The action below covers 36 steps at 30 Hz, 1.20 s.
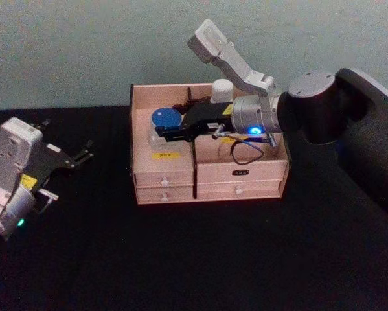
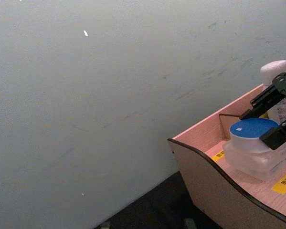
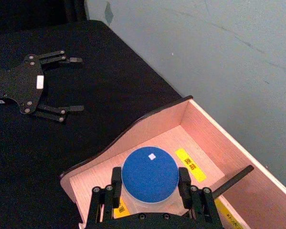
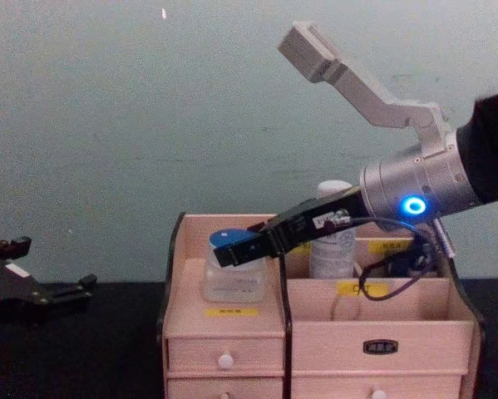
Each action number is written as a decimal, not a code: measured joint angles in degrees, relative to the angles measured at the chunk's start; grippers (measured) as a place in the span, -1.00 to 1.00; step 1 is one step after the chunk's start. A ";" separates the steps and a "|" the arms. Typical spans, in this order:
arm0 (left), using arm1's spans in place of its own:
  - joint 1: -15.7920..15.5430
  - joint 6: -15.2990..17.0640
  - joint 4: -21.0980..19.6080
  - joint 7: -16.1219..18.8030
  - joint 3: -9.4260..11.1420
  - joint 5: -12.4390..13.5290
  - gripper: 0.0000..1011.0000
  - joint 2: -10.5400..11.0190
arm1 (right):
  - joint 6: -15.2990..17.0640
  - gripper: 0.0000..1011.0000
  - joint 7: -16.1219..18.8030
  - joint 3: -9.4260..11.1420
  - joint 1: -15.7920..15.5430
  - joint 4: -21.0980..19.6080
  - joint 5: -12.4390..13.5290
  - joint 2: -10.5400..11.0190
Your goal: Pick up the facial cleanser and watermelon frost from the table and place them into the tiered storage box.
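The watermelon frost [image 3: 149, 169], a squat jar with a blue lid, rests on the floor of the left compartment of the tiered storage box [image 1: 181, 178]. My right gripper [image 3: 150, 180] reaches in over the box and is shut on the jar, one finger on each side. The chest view shows the same grip [image 4: 236, 248] at lid height. The facial cleanser [image 1: 222, 89], a tall white bottle, stands upright in the back right compartment [image 4: 332, 253]. Over the table to the left of the box, my left gripper [image 1: 83, 154] hangs open and holds nothing.
The box stands on a black table [image 1: 200, 259] close to a pale wall [image 1: 83, 52]. Small drawers with white knobs [image 4: 224, 360] face me. A thin black divider [image 3: 233, 179] splits the upper tier. A loose cable [image 1: 245, 152] hangs from my right wrist over the right compartment.
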 joint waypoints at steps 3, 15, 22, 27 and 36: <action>0.00 0.00 0.00 0.00 0.00 0.00 0.98 0.00 | 0.02 0.42 0.00 0.01 0.00 0.02 0.02 0.01; 0.00 0.00 0.00 0.00 0.00 0.00 0.98 0.00 | 0.02 0.76 -0.01 0.10 0.00 0.02 0.19 0.03; 0.00 0.00 0.00 0.00 0.00 0.00 0.98 0.00 | 0.02 0.98 -0.02 0.14 0.00 0.01 0.24 0.03; 0.00 0.00 0.00 0.00 0.00 0.00 0.98 0.00 | 0.02 0.98 -0.02 0.16 -0.02 0.01 0.28 0.03; 0.00 0.00 0.00 0.00 0.00 0.00 0.98 0.00 | -0.83 0.98 0.31 1.77 -1.35 -3.82 1.62 1.14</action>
